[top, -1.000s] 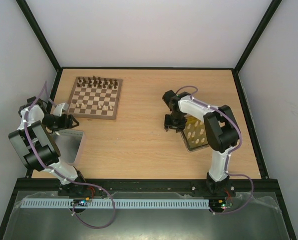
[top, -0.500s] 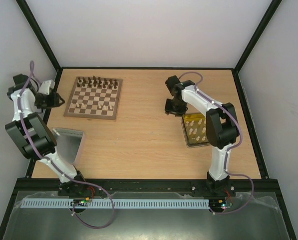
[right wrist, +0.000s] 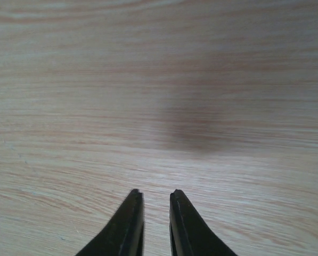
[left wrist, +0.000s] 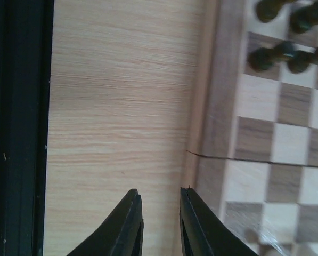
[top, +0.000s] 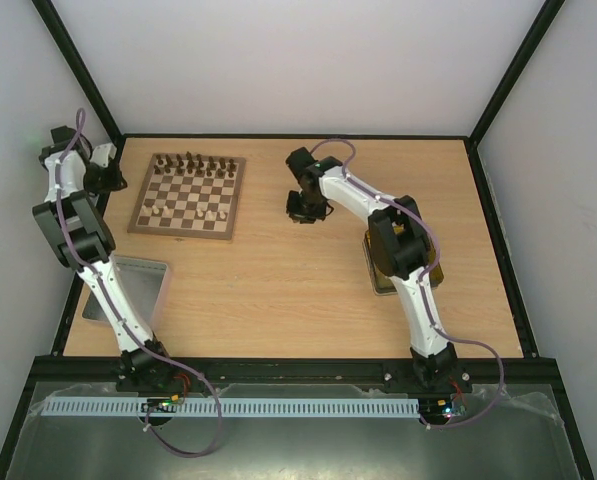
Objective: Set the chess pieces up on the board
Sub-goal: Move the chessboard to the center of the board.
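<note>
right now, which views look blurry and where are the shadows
Left wrist: the dark chess pieces at the top are out of focus, the board is blurry too. Right wrist: a diffuse shadow darkens the table mid-frame. Top external: evenly lit, faint shadows only.

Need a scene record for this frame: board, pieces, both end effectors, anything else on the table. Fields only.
board: flat, far left of table
dark pieces: lined up on the board's far rows
pale pieces: a few on the near rows, count unclear
left end effector: over table beside the board's left border, narrow gap, empty
right end effector: over bare table right of the board, narrow gap, empty
tray: near right, partly under right arm
lid: near left
</note>
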Robot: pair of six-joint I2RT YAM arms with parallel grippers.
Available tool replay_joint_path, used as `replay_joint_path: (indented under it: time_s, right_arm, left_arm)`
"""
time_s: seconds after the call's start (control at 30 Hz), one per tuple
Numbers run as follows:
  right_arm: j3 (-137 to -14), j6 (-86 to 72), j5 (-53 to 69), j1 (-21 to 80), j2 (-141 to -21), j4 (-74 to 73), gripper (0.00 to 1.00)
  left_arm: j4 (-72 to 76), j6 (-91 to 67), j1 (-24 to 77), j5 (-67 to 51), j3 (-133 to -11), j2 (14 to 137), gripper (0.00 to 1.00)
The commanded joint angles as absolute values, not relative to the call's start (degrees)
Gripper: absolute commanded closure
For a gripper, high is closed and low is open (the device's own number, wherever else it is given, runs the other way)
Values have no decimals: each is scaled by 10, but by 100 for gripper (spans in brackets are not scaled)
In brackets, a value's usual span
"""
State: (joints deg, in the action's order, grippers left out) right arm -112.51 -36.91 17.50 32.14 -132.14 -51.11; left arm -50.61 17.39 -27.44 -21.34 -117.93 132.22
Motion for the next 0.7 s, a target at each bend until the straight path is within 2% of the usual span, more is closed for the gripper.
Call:
replay_joint_path:
  time_s: [0.0, 0.33, 0.67]
  right_arm:
    - [-1150, -385, 183, 330, -1332, -517, 87]
    - [-1149, -381, 174, 329, -1332, -522, 92]
    - [-1130, -367, 151, 328, -1323, -538, 96]
  left_arm:
    - [-483, 132, -272, -166, -1228, 1374, 77]
    - [-408, 110, -261, -144, -1299, 1451, 76]
    - [-356, 66, -249, -195, -1330, 1512, 77]
